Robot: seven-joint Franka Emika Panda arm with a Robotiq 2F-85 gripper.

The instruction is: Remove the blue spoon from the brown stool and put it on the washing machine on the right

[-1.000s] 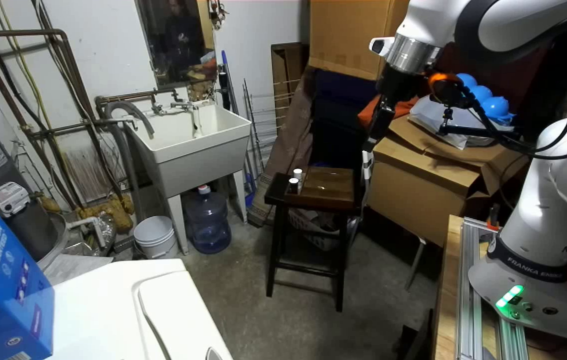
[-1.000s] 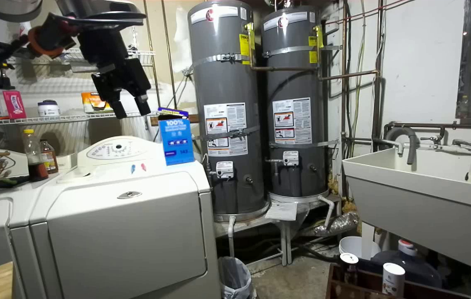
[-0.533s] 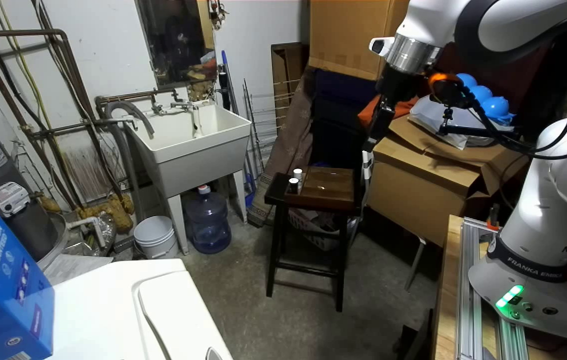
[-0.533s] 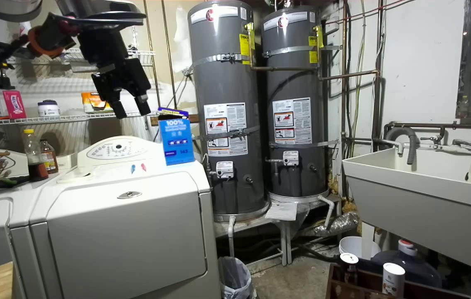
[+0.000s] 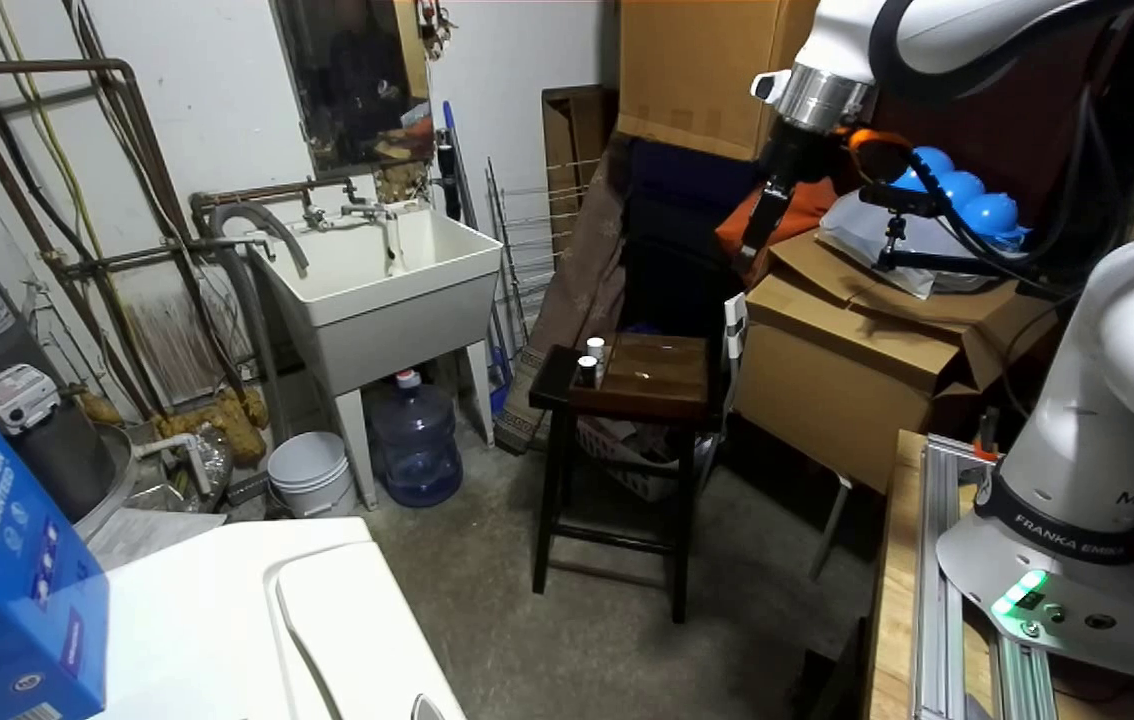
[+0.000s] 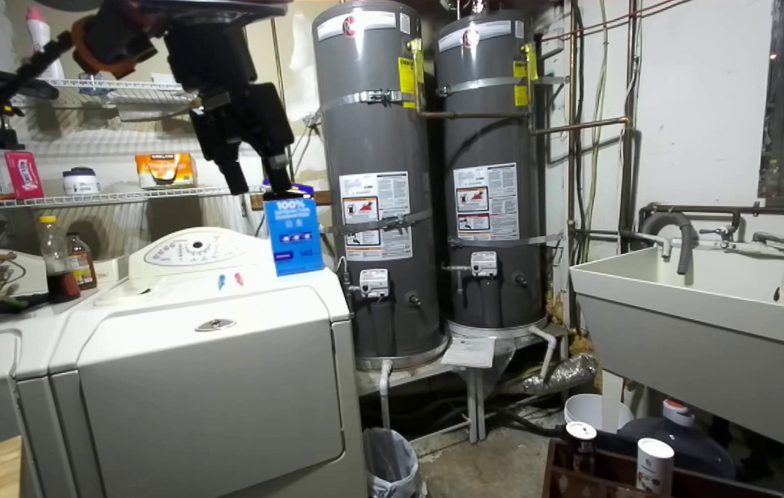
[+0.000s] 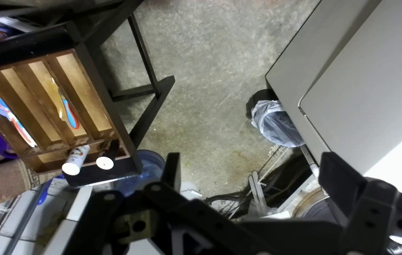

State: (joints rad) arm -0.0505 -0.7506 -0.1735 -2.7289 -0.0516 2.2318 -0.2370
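Our black two-fingered pincer (image 7: 252,166) gapes wide, empty. We take the slim light-blue plastic spoon (image 7: 6,112) to lie in the brown wooden tray (image 7: 102,99), leftmost slot in wrist view — likely light, stiff, slick; we'd pinch mid-handle.

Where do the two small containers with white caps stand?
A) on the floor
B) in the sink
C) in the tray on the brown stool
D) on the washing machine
C: the wrist view shows the dark container and the white container inside one end of the tray, on the brown stool.
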